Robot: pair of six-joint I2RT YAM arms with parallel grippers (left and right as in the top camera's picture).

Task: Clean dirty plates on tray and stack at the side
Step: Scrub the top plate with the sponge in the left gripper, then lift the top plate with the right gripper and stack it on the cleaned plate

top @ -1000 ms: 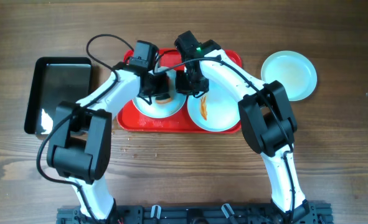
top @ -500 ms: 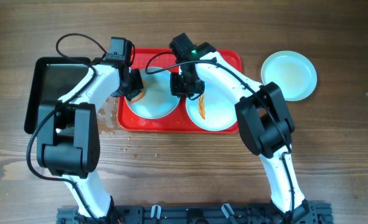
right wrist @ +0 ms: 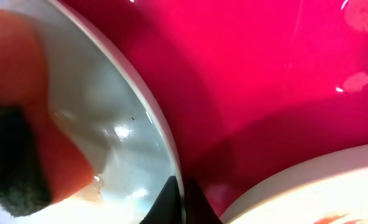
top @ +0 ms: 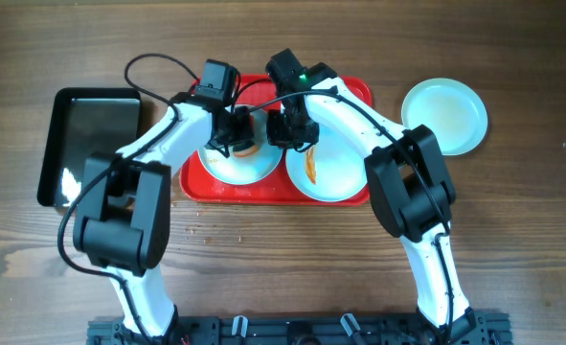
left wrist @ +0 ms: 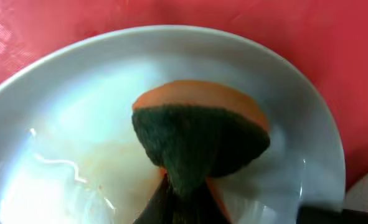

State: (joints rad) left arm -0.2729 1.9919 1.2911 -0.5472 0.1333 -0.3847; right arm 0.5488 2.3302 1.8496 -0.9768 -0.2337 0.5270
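Note:
Two plates lie on the red tray (top: 354,91). The left plate (top: 227,165) holds my left gripper (top: 242,139), which is shut on an orange and dark green sponge (left wrist: 199,134) pressed on the plate's wet inside (left wrist: 78,155). My right gripper (top: 284,134) is shut on that plate's right rim (right wrist: 165,149), pinching it. The right plate (top: 335,172) has an orange smear (top: 313,168). A third plate (top: 445,115) lies off the tray on the table at the right.
A glossy black tray (top: 91,144) lies on the wooden table left of the red tray. The left arm's cable (top: 153,67) loops above the red tray's far-left corner. Small wet specks (top: 201,216) lie in front of the red tray.
My left gripper has moved right with the sponge, from the left plate's left edge back to its upper right part. The right gripper has stayed on the rim.

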